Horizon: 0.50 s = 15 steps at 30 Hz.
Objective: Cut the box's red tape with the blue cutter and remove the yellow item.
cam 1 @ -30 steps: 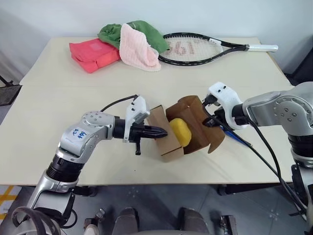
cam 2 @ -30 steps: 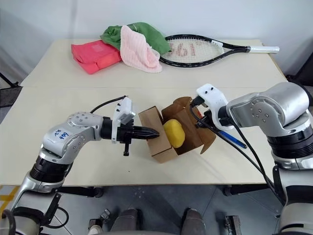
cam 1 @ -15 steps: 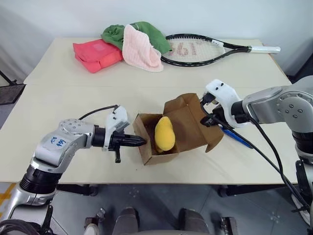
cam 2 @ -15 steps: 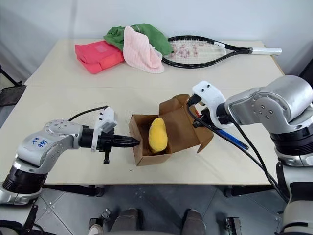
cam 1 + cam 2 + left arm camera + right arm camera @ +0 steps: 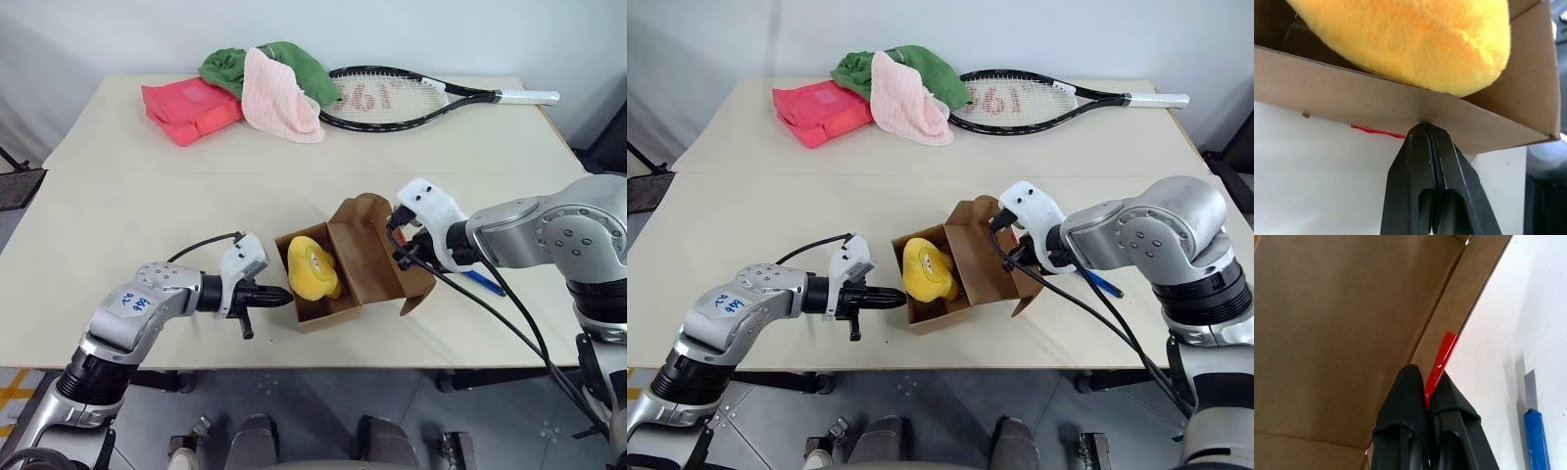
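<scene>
A bare test room, lab-like: a plain cream table [image 5: 147,245] against an unadorned white wall [image 5: 118,29] at twelve o'clock, grey tiled floor [image 5: 313,401] at six, and unrelated props, a tennis racket [image 5: 411,98] and cloths [image 5: 274,78], at twelve.

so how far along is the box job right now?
Done: the box is open, and the blue cutter is set down on the table. In hand: the left gripper is shut empty against the box's side wall, the right gripper on a flap. Left: the yellow item is in the box.
</scene>
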Each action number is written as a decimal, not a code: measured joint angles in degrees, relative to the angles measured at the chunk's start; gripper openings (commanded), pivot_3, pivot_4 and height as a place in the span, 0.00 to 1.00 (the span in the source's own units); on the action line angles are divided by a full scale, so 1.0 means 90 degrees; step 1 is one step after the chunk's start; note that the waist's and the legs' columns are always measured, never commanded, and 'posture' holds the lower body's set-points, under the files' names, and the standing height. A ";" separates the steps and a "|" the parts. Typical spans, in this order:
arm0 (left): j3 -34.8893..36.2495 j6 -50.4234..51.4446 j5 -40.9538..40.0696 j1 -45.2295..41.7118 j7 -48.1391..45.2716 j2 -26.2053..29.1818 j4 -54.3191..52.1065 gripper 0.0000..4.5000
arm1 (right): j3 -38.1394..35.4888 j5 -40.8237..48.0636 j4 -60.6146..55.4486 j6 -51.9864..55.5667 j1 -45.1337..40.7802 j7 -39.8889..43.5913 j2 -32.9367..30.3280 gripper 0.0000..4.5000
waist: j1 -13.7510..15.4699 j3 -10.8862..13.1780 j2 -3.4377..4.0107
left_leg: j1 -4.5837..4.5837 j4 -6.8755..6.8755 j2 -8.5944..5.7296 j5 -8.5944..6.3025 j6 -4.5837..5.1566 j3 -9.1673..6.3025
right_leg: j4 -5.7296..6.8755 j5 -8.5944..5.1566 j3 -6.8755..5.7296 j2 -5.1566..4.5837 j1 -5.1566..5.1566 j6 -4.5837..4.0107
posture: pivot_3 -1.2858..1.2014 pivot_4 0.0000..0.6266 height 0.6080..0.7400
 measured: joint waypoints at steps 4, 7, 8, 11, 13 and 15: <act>0.0121 -0.0013 -0.0001 0.0000 0.0107 -0.0122 0.0046 0.00 | 0.0000 -0.0006 -0.0027 0.0000 0.0018 0.0030 -0.0011 0.36 | -0.0010 0.0000 0.0000 | 0.0000 -0.0003 0.0000 0.0000 0.0000 0.0000 | 0.0000 0.0000 0.0000 0.0000 -0.0001 0.0000 | 0.52 0.24 1.00; 0.0210 -0.0014 -0.0068 0.0002 0.0099 -0.0197 0.0044 0.09 | 0.0000 -0.0015 -0.0028 0.0000 0.0026 0.0115 -0.0099 0.60 | -0.0011 0.0000 0.0000 | 0.0000 -0.0004 0.0000 0.0000 0.0000 0.0001 | 0.0000 0.0000 0.0000 0.0000 -0.0003 0.0000 | 0.52 0.24 1.00; 0.0258 -0.0013 -0.0101 0.0002 0.0101 -0.0227 0.0041 0.13 | -0.0002 -0.0057 -0.0028 0.0000 0.0025 0.0195 -0.0133 0.68 | -0.0011 0.0000 0.0000 | 0.0000 -0.0004 0.0000 0.0000 0.0000 0.0001 | 0.0000 0.0000 0.0000 0.0000 -0.0003 0.0000 | 0.52 0.24 1.00; 0.0344 -0.0006 -0.0120 0.0003 0.0106 -0.0214 0.0033 0.33 | -0.0039 -0.0264 -0.0067 -0.0032 0.0026 0.0626 -0.0267 0.90 | -0.0010 0.0000 0.0000 | 0.0000 -0.0004 0.0000 0.0000 0.0000 0.0001 | 0.0000 0.0000 0.0001 0.0000 -0.0003 0.0000 | 0.52 0.24 1.00; 0.0353 -0.0007 -0.0119 0.0008 0.0106 -0.0181 0.0033 0.46 | -0.0155 -0.0449 -0.0076 -0.0221 0.0084 0.0909 -0.0473 1.00 | -0.0009 0.0000 0.0000 | 0.0000 -0.0005 0.0000 0.0000 0.0000 0.0002 | -0.0003 0.0000 0.0002 0.0000 -0.0003 0.0000 | 0.52 0.24 1.00; 0.0435 -0.0018 -0.0120 0.0063 0.0091 -0.0080 0.0029 0.59 | -0.0492 -0.0682 -0.0065 -0.0720 0.0387 0.1343 -0.0734 1.00 | 0.0007 0.0001 -0.0002 | -0.0002 -0.0005 0.0000 0.0000 0.0000 0.0002 | -0.0006 0.0000 0.0001 0.0000 -0.0003 0.0000 | 0.52 0.24 1.00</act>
